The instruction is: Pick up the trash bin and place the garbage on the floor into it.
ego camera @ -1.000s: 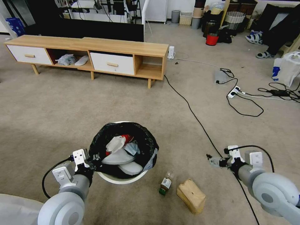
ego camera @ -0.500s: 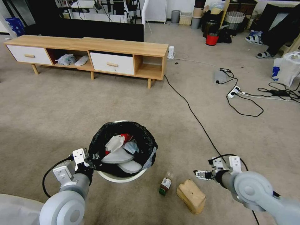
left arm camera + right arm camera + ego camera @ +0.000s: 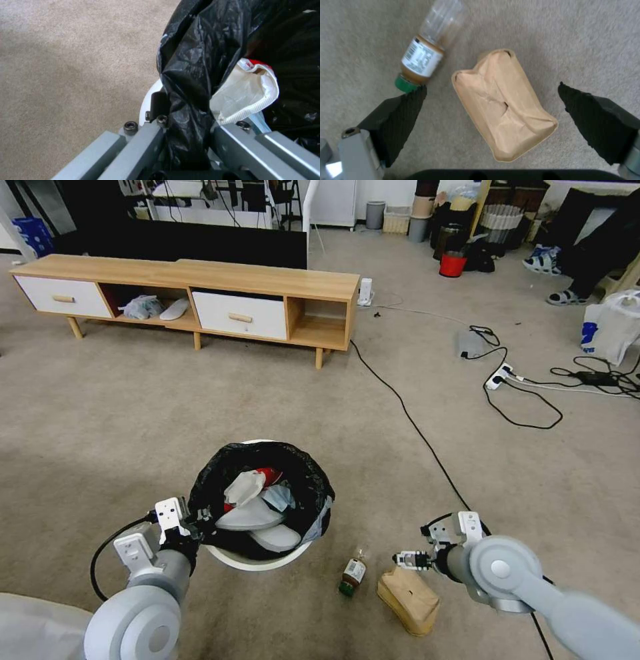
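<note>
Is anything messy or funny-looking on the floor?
Yes. A squashed tan box and a green-capped bottle lie on their sides on the carpet beside the trash bin. The open right pincer hovers over the box; the left pincer grips the bin's rim.

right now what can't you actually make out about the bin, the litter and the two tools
- Trash bin bottom: hidden in the head view by the black bag and the litter piled inside.
- Left tool contact with the rim: the bag folds cover it in the left wrist view.
- Bottle label text: too small in the head view, blurred in the right wrist view.
- Tan box underside: hidden against the floor; the right tool is open above it.
</note>
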Tool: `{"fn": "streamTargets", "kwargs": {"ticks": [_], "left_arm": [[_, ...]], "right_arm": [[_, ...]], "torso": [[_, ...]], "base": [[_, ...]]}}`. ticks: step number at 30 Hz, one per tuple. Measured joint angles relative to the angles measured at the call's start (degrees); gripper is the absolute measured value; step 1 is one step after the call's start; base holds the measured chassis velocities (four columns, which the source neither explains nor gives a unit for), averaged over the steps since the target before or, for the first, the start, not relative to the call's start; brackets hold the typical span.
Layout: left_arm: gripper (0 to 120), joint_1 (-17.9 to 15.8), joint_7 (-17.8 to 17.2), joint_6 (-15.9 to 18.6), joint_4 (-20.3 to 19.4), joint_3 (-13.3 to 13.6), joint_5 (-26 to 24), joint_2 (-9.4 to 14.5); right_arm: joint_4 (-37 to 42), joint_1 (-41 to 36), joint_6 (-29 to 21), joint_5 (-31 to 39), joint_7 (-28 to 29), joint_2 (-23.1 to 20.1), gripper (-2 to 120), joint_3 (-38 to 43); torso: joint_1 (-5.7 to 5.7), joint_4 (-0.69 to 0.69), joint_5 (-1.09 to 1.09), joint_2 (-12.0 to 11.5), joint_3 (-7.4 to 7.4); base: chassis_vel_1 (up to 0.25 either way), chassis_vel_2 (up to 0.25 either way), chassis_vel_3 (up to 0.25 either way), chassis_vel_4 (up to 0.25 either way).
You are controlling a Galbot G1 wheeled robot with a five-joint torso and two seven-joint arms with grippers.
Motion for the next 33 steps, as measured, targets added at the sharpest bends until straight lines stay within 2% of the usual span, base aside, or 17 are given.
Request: {"fn": "streamTargets", "kwargs": {"ticks": [11, 22, 33], "left_arm": [[1, 0.0, 0.4, 0.0, 0.0, -2.2, -1.4, 0.7], [1, -0.1, 0.7, -0.2, -0.1, -3.6, -1.8, 0.7], [1, 0.5, 1.1, -0.4, -0.5, -5.0, -1.8, 0.2]], "right_arm": [[-5.2, 2.3, -1.2, -3.7, -0.4, 1.8, 100, -6.3], [-9.8, 5.8, -2.1, -7.1, -0.5, 5.9, 100, -12.8], [-12.7, 5.7, -2.1, -10.1, -1.3, 8.5, 100, -14.0]], "torso": [[0.0, 0.02, 0.0, 0.0, 0.0], [0.0, 0.02, 0.0, 0.0, 0.0], [0.0, 0.01, 0.0, 0.0, 0.0]], "base": [[0.0, 0.0, 0.0, 0.0], [0.0, 0.0, 0.0, 0.0], [0.0, 0.0, 0.0, 0.0]]}}
